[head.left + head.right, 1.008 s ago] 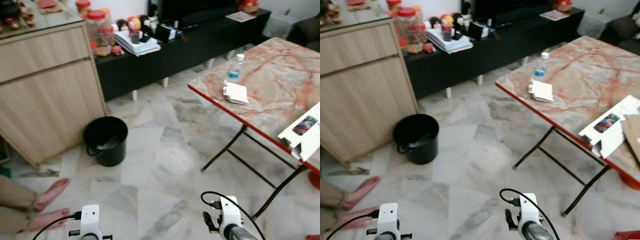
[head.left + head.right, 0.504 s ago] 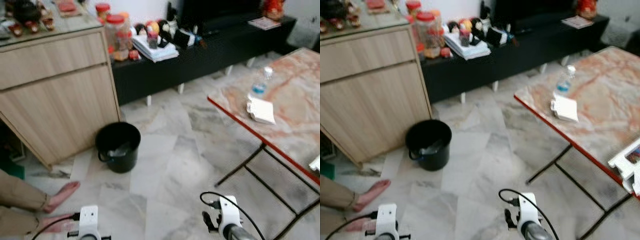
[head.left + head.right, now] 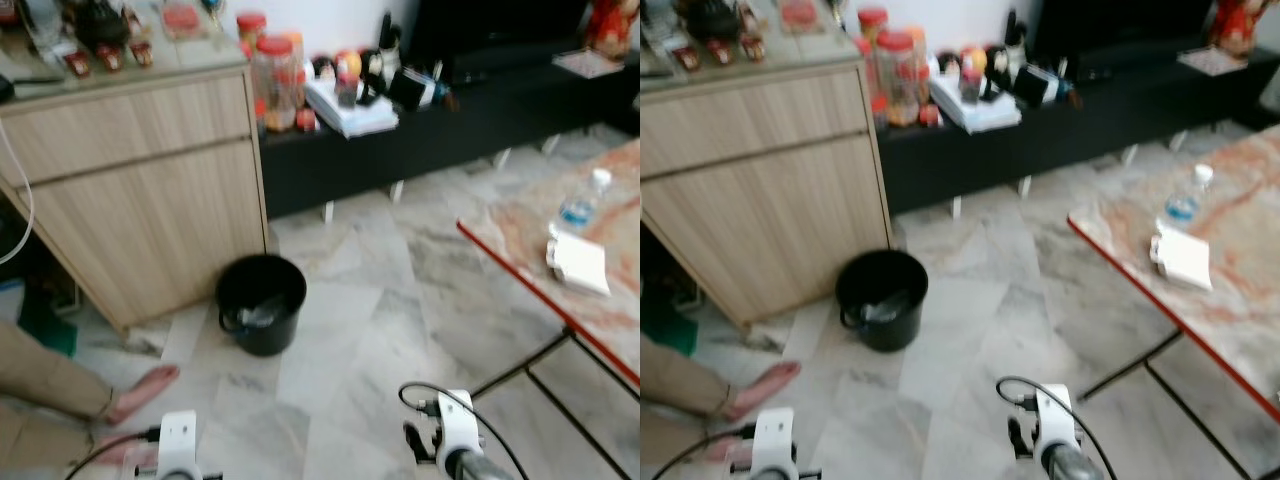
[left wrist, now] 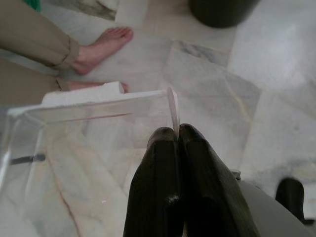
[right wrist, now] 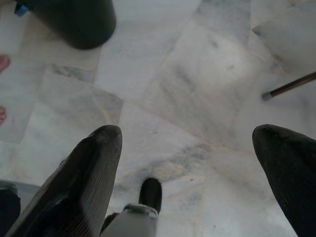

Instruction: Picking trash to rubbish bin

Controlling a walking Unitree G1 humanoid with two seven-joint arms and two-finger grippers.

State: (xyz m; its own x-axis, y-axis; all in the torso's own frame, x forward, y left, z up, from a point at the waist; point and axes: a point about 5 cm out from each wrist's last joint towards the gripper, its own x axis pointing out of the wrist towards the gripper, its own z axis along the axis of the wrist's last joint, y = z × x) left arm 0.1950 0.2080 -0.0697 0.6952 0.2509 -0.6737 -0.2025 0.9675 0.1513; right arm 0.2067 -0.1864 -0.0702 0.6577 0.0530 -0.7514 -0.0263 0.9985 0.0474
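A black rubbish bin stands on the marble floor beside a wooden cabinet, with some rubbish inside it. My left gripper is shut on the thin edge of a clear plastic box, held low over the floor; the bin's rim lies ahead of it. My right gripper is open and empty above the floor tiles, with the bin further off. Both wrists sit low at the front of the head view.
A person's bare feet rest on the floor left of the bin. A wooden cabinet and a low black bench stand behind. A folding marble-top table at the right carries a water bottle and a white packet.
The camera has turned left: the bin and cabinet now sit nearer the picture's middle and the table has slid toward the right edge. Both arms have moved round with the camera.
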